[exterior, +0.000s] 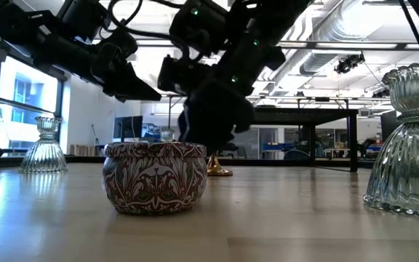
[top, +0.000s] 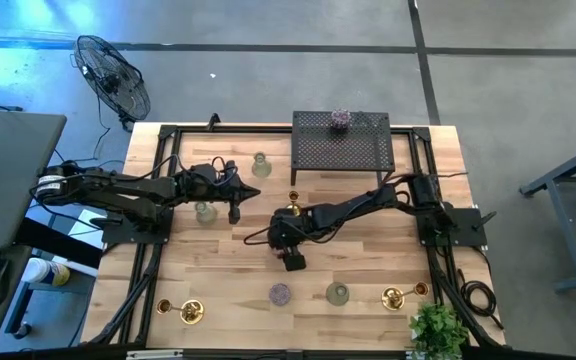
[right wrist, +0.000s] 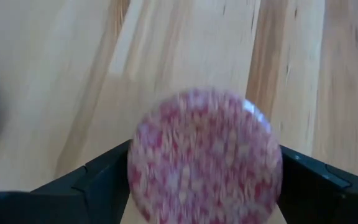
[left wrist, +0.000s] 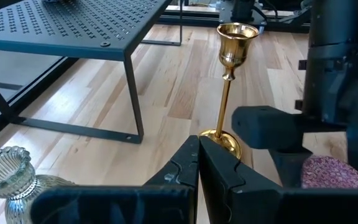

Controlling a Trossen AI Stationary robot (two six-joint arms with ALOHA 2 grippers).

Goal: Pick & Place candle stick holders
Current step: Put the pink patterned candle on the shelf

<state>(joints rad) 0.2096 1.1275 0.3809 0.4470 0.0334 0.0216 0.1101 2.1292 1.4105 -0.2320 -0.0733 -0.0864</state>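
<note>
On the pale wooden table, a black perforated metal rack is set at the far edge, and one pink patterned cup is seen on its top. Two dark arms are reached in from the sides.

The pick step is judged to be in hand. The right gripper is held mid-table with its fingers spread wide around a squat pink patterned round cup, which stands on the wood towards the near edge. Contact cannot be told. The next move is judged to call for the cup to be centred and the fingers closed evenly on its wall, then for a straight lift. The rack is guessed to be the destination.

The left gripper is kept waiting, pinched together on nothing, just beside a tall brass stemmed holder.

Eight holders are counted: three brass ones, it appears, three pale ribbed glass cups, and two pink patterned cups.
</note>
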